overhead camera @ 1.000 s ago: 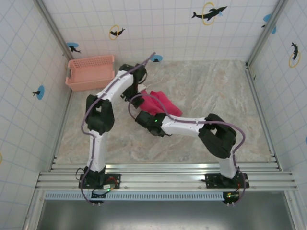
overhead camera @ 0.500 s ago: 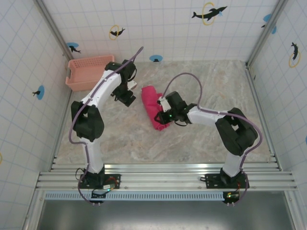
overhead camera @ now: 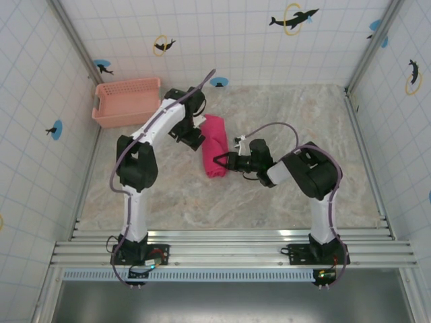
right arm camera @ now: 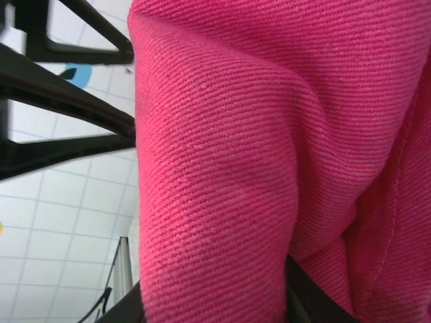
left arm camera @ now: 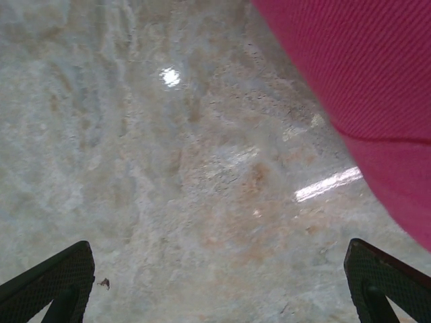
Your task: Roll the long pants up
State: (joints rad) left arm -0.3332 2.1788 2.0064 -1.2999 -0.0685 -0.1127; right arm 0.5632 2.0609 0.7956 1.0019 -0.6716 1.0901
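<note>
The long pants (overhead camera: pixel 214 153) lie as a compact bright pink roll on the marble table, pointing away from the arms. My right gripper (overhead camera: pixel 223 161) comes in from the right, shut on the roll's near end. In the right wrist view pink cloth (right arm camera: pixel 256 134) sits between its dark fingers (right arm camera: pixel 311 299). My left gripper (overhead camera: pixel 193 134) hovers just left of the roll's far end, open. In the left wrist view its fingertips (left arm camera: pixel 50 282) stand wide apart over bare table, with the pants' edge (left arm camera: pixel 367 87) at the upper right.
A salmon-pink lattice basket (overhead camera: pixel 128 101) stands at the back left corner against the tiled wall. The marble tabletop (overhead camera: pixel 303 121) stretches to the right and toward the near metal rail (overhead camera: pixel 229 235). Tiled walls close in three sides.
The pants went from a looser heap to a tight roll, now a little farther back. My right arm swung round to the right of it. My left gripper swung away, then returned beside the roll.
</note>
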